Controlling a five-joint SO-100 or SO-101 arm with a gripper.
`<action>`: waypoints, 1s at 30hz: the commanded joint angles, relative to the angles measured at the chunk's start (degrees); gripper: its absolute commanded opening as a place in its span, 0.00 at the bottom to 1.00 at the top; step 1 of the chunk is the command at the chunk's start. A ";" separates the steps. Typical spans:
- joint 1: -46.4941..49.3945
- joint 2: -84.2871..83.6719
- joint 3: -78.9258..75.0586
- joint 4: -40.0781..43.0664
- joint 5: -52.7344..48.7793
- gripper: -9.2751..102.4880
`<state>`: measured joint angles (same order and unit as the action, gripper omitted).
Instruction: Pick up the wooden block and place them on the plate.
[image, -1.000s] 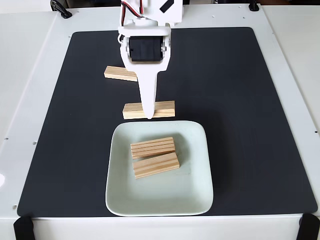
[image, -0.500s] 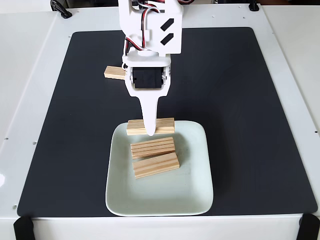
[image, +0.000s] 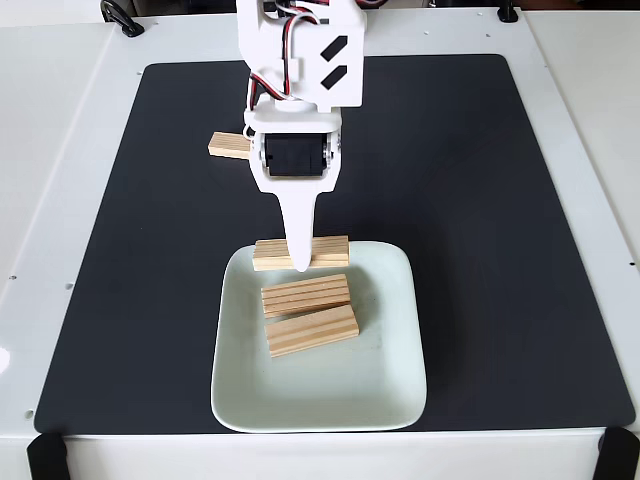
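In the fixed view my white gripper (image: 298, 260) points down over the far rim of the pale green plate (image: 385, 350). It is shut on a wooden block (image: 330, 250), which lies crosswise at that rim; the front finger covers the block's middle and the other finger is hidden behind it. Two more wooden blocks lie side by side on the plate, one (image: 306, 295) nearer the rim and one (image: 312, 331) below it. Another wooden block (image: 227, 146) rests on the mat at the back left, partly hidden by the arm.
A black mat (image: 470, 200) covers most of the white table (image: 60, 150). The arm's body stands over the mat's back centre. Black clips sit at the table's front corners (image: 45, 455).
Since a second ago the gripper carried the block from the mat just beyond the plate to the plate's far rim. Over the last half second nothing moved.
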<state>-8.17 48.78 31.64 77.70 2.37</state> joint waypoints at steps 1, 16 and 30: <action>0.35 0.62 0.00 -0.79 -0.53 0.08; -0.18 0.18 -0.97 -0.88 0.09 0.08; 0.35 -4.39 -7.03 -0.53 -0.09 0.08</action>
<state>-8.26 43.51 27.16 77.52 2.37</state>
